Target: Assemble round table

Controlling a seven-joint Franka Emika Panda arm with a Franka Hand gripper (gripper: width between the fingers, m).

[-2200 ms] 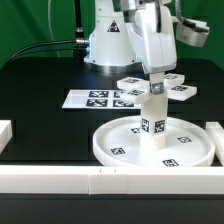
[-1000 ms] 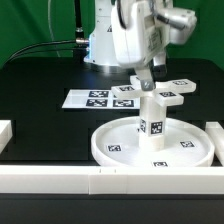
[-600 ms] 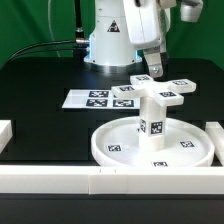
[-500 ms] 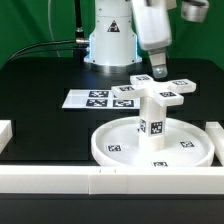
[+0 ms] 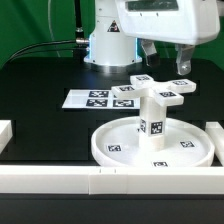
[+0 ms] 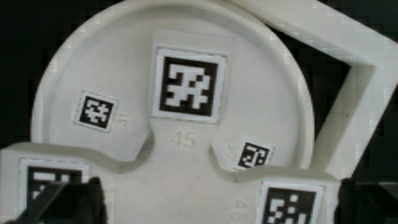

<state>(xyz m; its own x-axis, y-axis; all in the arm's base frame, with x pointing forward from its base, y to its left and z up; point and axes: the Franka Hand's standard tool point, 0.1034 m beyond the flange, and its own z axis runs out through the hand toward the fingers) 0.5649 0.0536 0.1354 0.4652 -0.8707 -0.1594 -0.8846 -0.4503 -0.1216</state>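
The large rimmed disc (image 5: 101,143) lies near the front of the table. The short cylindrical leg (image 5: 152,120) stands upright on its hub. The cross-shaped foot (image 5: 160,91) sits on top of the leg. My gripper (image 5: 165,62) hangs open and empty just above the foot, touching nothing. In the wrist view the disc (image 6: 116,70) with its tags fills the picture and the foot (image 6: 178,165) lies close below the camera. The gripper (image 6: 214,208) straddles the foot there, with dark fingers (image 6: 71,205) at either side. The leg is hidden under the foot in that view.
The marker board (image 5: 95,99) lies behind the disc toward the exterior view's left. White border rails run along the front (image 5: 70,180), the left (image 5: 5,131) and the right (image 5: 215,133). The arm's base (image 5: 108,45) stands at the back.
The gripper was shut on the top of the leg and foot. It has let go, risen and turned, and now hangs open above the foot. The foot has turned a little.
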